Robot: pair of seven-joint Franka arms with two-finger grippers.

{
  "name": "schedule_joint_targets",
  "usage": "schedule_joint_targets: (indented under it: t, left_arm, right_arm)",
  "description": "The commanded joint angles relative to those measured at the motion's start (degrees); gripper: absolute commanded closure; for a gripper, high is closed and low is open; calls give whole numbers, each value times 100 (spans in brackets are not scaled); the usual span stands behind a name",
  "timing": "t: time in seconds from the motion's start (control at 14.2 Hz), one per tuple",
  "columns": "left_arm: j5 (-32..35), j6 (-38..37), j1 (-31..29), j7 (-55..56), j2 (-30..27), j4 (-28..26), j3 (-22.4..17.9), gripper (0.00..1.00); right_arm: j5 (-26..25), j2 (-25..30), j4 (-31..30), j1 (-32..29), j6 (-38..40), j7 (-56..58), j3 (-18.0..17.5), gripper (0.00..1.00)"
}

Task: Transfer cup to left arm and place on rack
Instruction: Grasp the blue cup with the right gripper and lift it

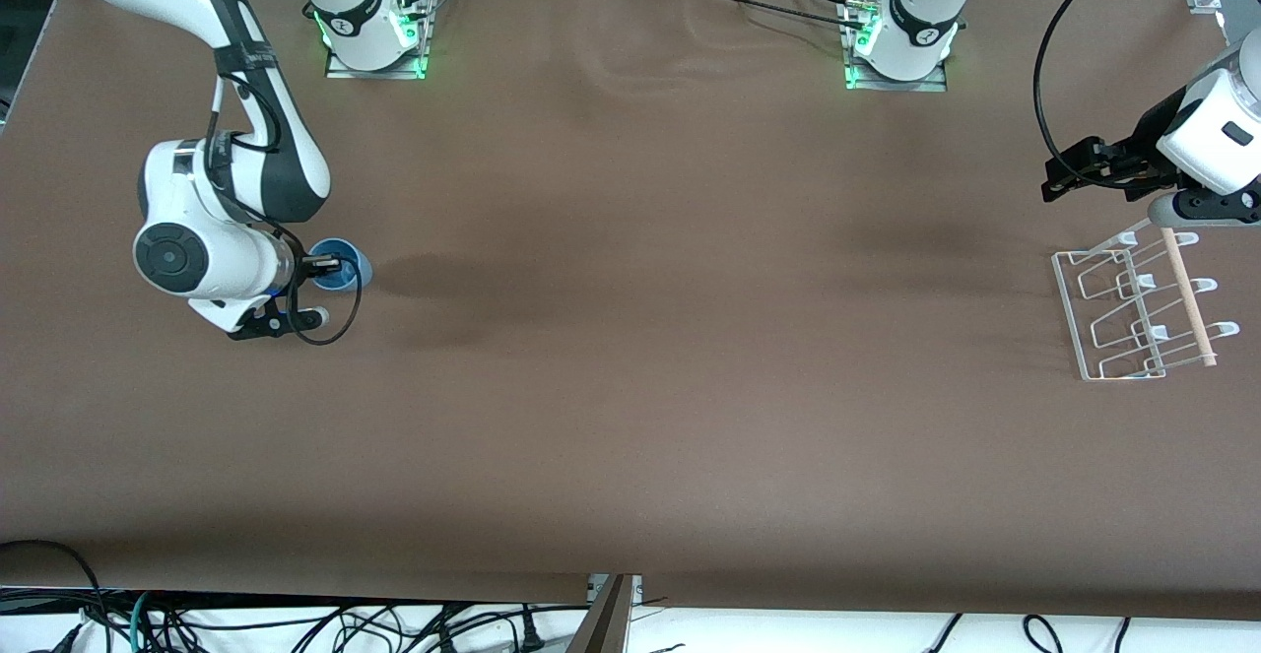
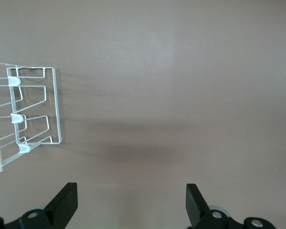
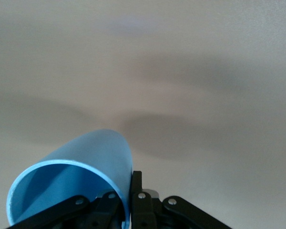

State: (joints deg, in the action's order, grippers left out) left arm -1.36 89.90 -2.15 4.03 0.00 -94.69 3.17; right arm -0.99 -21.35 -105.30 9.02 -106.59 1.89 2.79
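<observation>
Cup: the light-blue cup (image 1: 342, 266) is well in from the table's (image 1: 630, 417) edges, at the right arm's end, its open mouth showing in the right wrist view (image 3: 66, 191).
Right gripper: the right gripper (image 1: 330, 264) is down at the cup, fingers pinched on its rim, one finger inside the wall and one outside.
Left gripper: the left gripper (image 1: 1062, 178) hangs over the table beside the rack, fingers (image 2: 66, 202) spread wide with nothing between them; this arm waits.
Rack: the wire rack (image 1: 1133, 313) with its wooden bar (image 1: 1187, 296) stands near the edge at the left arm's end, well apart from the cup.
</observation>
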Motion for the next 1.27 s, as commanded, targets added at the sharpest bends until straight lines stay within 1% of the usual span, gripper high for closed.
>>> schedule_joint_targets:
  t: [0.0,0.07,0.21,0.35,0.49,0.63,0.78,0.85,0.92,0.99,1.06,1.2]
  left_arm:
    - [-110,-122,39,-16,106,179,-1,0]
    - [-171,-130,126,-25,158,179,-1,0]
    - [-321,-113,206,-25,220,179,-1,0]
    - [-417,-121,215,-34,386,179,25,0]
    - [-706,-139,215,-191,378,187,87,0]
    - [-1127,-139,224,-568,370,187,157,0]
    - [-1611,-122,311,-1392,422,161,306,0]
    - [-1709,-95,347,-1796,509,170,385,0]
    - [-2014,-78,356,-2157,545,170,430,0]
    - [-2400,-60,356,-2596,589,161,430,0]
    - [-2604,-60,356,-2992,641,161,447,0]
    - [-2790,53,364,-3355,651,135,631,0]
  right_arm:
    - [790,-176,895,187,944,-633,-7,100]
    - [1063,-255,1089,292,1129,-1159,-7,100]
    - [1547,-475,1598,748,1158,-2214,-15,100]
    - [2012,-817,2125,1162,1131,-3365,-15,100]
    - [2723,-1046,2548,1680,1088,-4447,-15,100]
    - [3234,-1073,2829,2093,939,-5230,-15,100]
    - [3962,-1073,2945,2463,431,-5995,-15,100]
    - [4297,-1073,3006,2638,80,-6268,-15,100]
    - [4552,-1073,3094,2823,-202,-6523,-15,100]
    - [4842,-1073,3120,2912,-492,-6717,-24,100]
    - [5158,-1073,3243,2982,-834,-6832,-50,100]
    - [5634,-1073,3384,3027,-1301,-6868,-260,100]
